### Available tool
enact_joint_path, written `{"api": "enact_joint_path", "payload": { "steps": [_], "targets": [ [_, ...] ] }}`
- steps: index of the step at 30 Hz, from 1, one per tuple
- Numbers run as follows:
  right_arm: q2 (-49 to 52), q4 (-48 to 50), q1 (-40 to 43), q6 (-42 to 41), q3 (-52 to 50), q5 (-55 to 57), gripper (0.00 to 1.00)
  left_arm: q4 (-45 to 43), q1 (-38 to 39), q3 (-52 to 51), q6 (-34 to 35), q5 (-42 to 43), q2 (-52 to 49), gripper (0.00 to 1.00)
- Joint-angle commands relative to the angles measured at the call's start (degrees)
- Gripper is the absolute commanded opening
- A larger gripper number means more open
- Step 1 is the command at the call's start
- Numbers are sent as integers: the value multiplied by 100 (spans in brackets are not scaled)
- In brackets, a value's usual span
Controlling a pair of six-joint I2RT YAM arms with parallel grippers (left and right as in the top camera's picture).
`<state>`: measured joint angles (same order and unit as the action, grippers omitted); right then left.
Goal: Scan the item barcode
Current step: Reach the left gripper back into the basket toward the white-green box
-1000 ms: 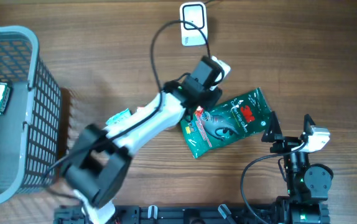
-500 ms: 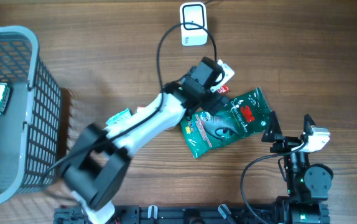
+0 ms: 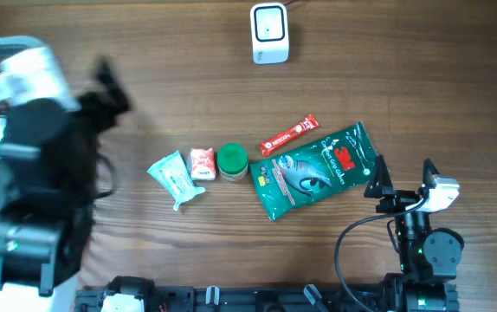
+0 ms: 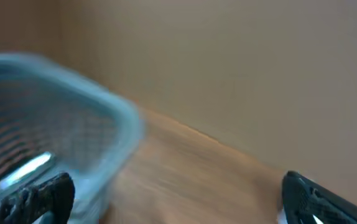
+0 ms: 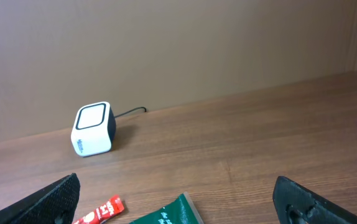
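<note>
At the middle of the table (image 3: 422, 78), we find the items to be scanned lying in a loose row, none of them held. The red sachet (image 3: 288, 135) lies tilted, just beside the far left edge of the green pouch (image 3: 316, 170); we cannot tell whether the two touch. The pouch lies flat, printed face up, with its long axis angled from near left to far right. To its left stands a green-lidded jar (image 3: 232, 161), then a small red-and-white packet (image 3: 201, 162) just beside the jar, then a pale green packet (image 3: 176, 178) at the left end of the row. The scanner (image 3: 269, 33), a white block with a dark window, sits at the far edge of the table, well apart from the row, its cable (image 5: 130, 112) leading away behind it. The right gripper (image 3: 401, 178) hovers well above the table at the near right, just beside the right edge of the pouch; its fingers are spread wide, with nothing between them, and its wrist view looks toward the scanner. The left gripper (image 4: 178, 202) is at the far left, above the grey basket (image 4: 73, 124). It is motion-blurred in both views, but we see its two fingertips spread fully apart and carrying nothing.
</note>
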<state>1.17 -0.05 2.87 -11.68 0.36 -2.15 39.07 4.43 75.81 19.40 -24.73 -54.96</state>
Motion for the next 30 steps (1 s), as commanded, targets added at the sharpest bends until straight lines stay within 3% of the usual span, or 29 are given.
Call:
{"api": "enact_joint_path", "payload": {
  "steps": [1,4,8,11,14,15,16,22,30],
  "targets": [
    [-37,11,-20,-33,-7,-46,100,197,-2203,2,1998,1047,-269,100],
    [-35,11,-20,-35,-7,-46,100,186,-3748,0,3176,2048,-949,100],
    [-37,11,-20,-33,-7,-44,100,-140,-4614,0,3943,2562,-2096,100],
    [-37,11,-17,-33,-7,-46,99,-262,-4730,0,3941,2494,-2789,99],
    [-35,11,-17,-33,-7,-46,100,-597,-4741,0,3980,2658,-3388,87],
    [-35,11,-17,-33,-7,-46,100,-728,-4739,0,3989,2673,-3602,87],
    [-37,9,-17,-35,-7,-46,100,-776,-4736,0,4131,2636,-3744,100],
    [-35,11,-17,-33,-7,-46,100,-787,-4734,0,6102,1685,-4509,100],
    [-37,11,-20,-33,-7,-44,100,-1541,-4730,0,6384,1366,-5294,100]
  ]
}}
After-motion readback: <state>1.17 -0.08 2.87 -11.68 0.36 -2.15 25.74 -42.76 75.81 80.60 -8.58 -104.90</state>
